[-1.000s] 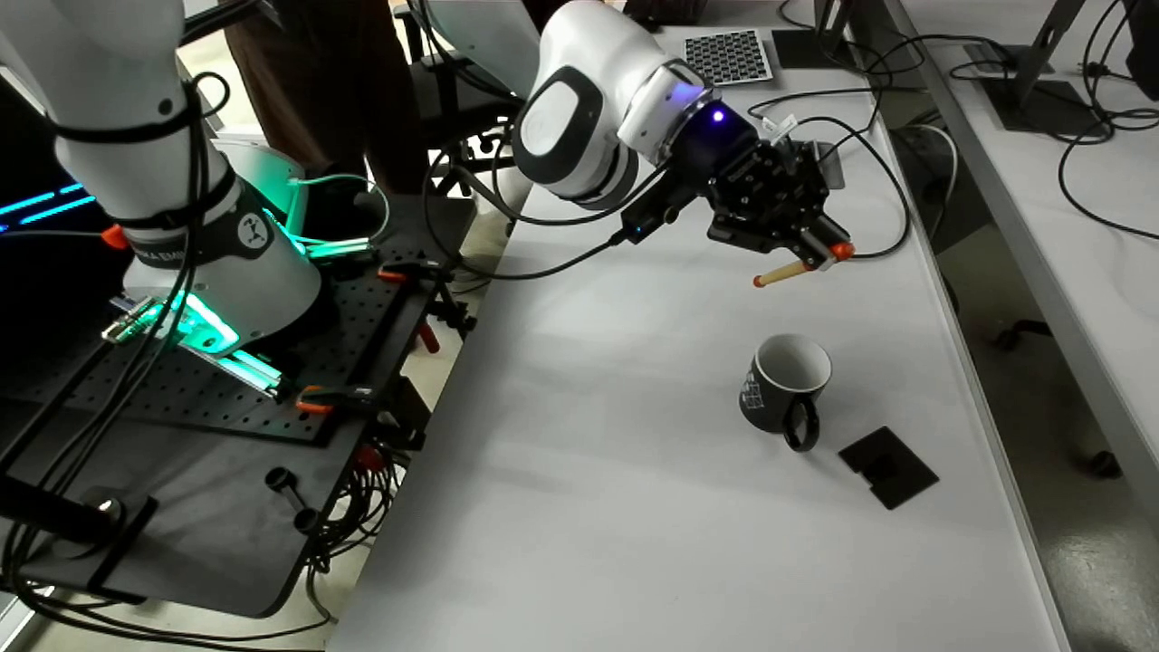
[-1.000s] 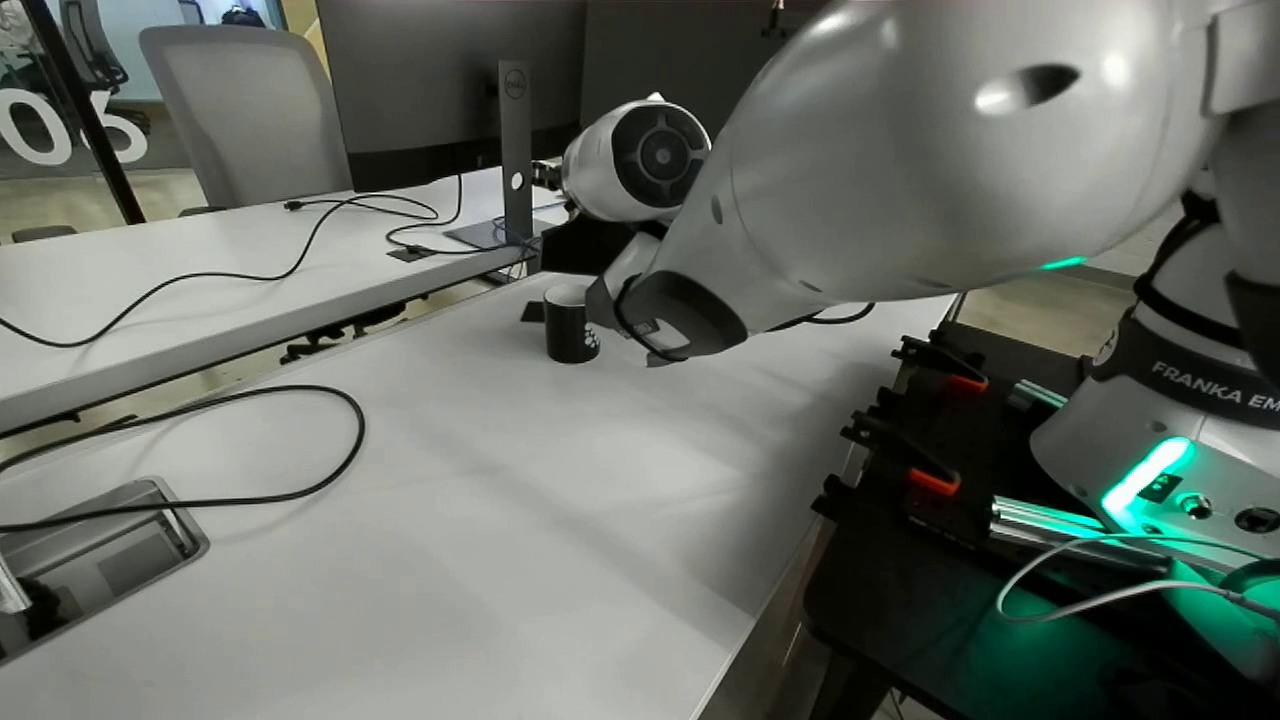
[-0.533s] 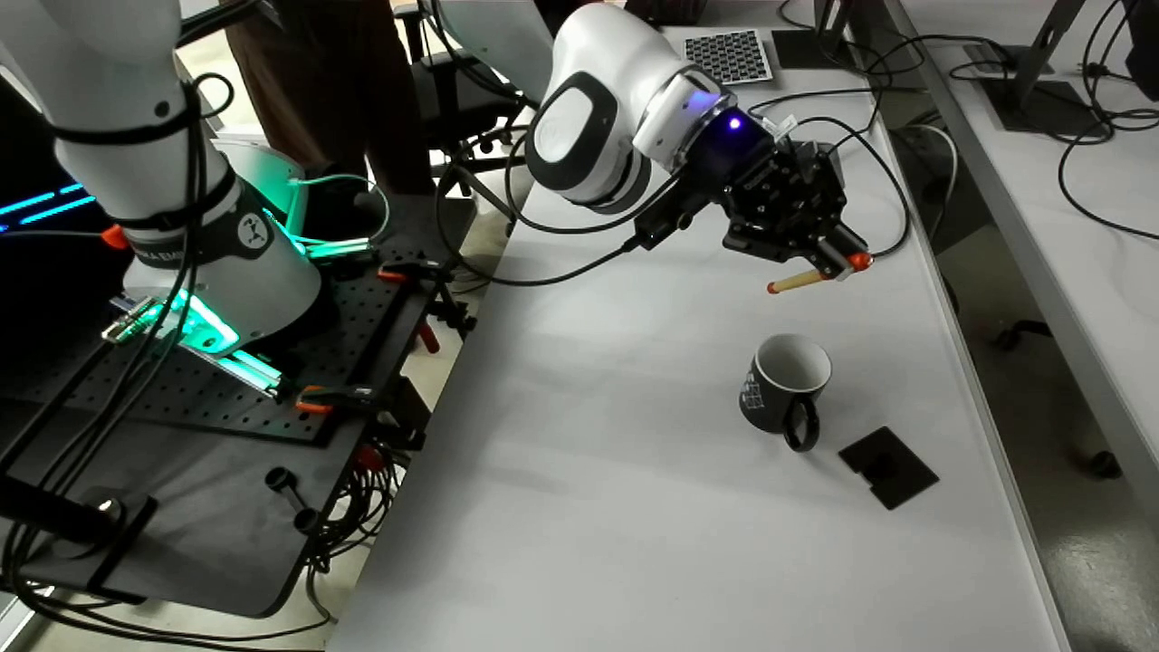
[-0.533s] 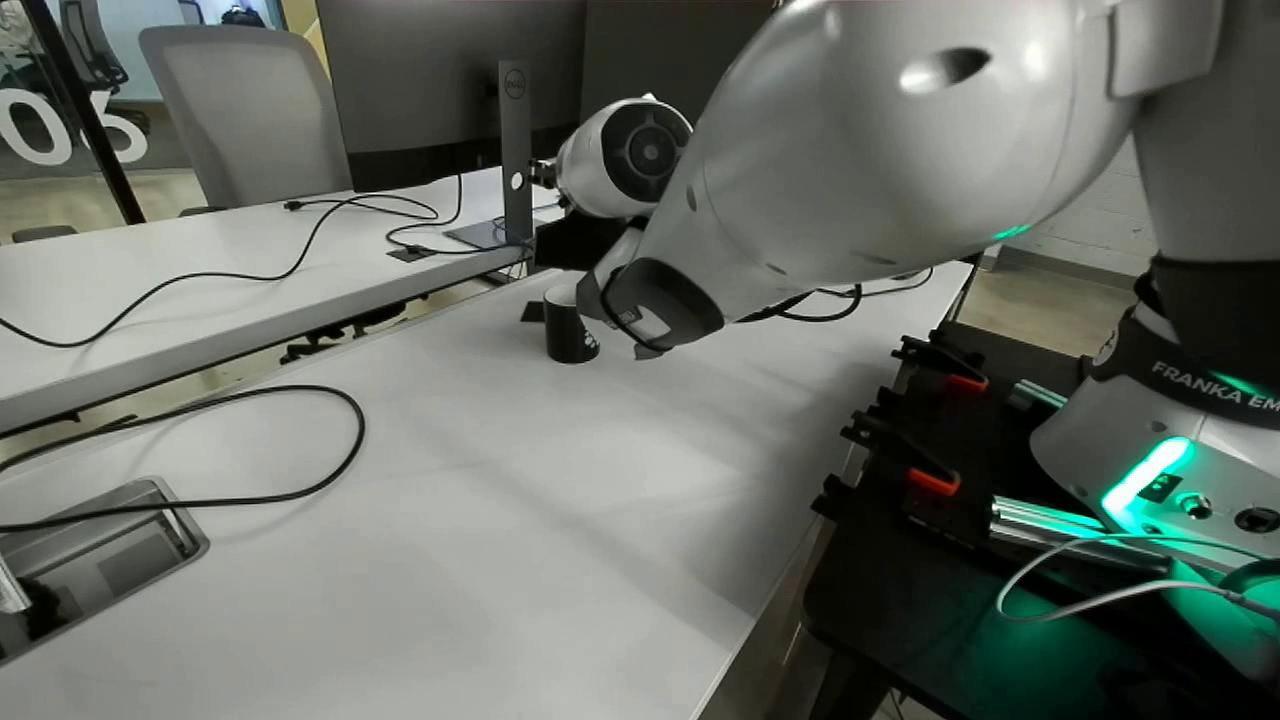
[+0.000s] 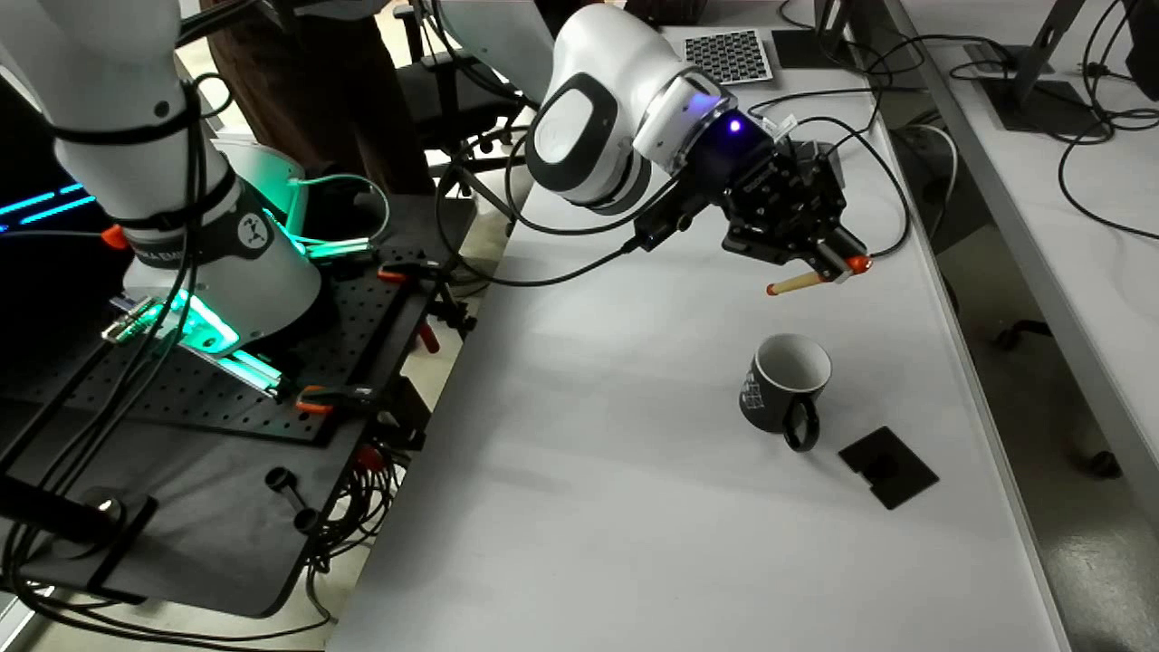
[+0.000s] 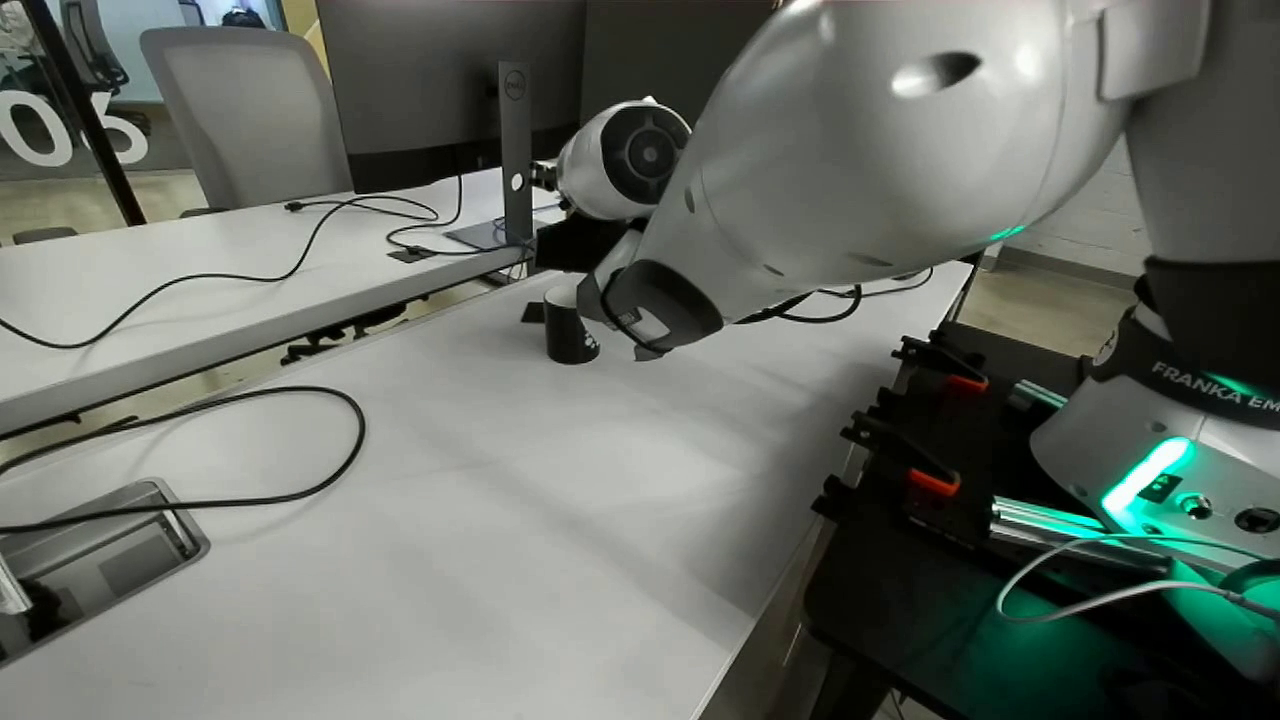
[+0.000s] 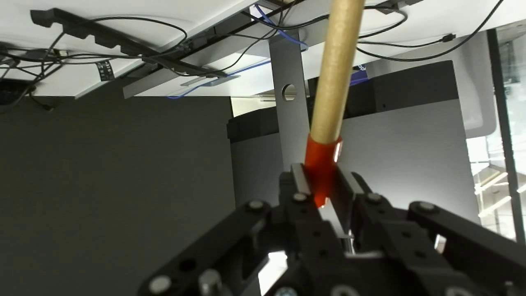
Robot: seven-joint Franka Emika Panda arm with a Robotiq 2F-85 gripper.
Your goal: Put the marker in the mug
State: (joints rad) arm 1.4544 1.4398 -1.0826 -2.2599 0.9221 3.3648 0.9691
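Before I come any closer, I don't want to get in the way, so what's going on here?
A robot arm has its gripper closed on the red-and-tan marker, held clear of the white table. The dark mug stands upright on that table, apart from the marker, with a flat black square lying near it. The marker isn't in the mug yet.

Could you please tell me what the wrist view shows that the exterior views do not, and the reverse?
Only the wrist view: a close-up of the fingers of the end effector, one on each side of the marker at its red end.
Only the exterior views: in both, the upright mug, the flat black square near it, and the robot base.
Shared: the end effector holding the marker, whose pale shaft shows in the wrist view and in an exterior view.
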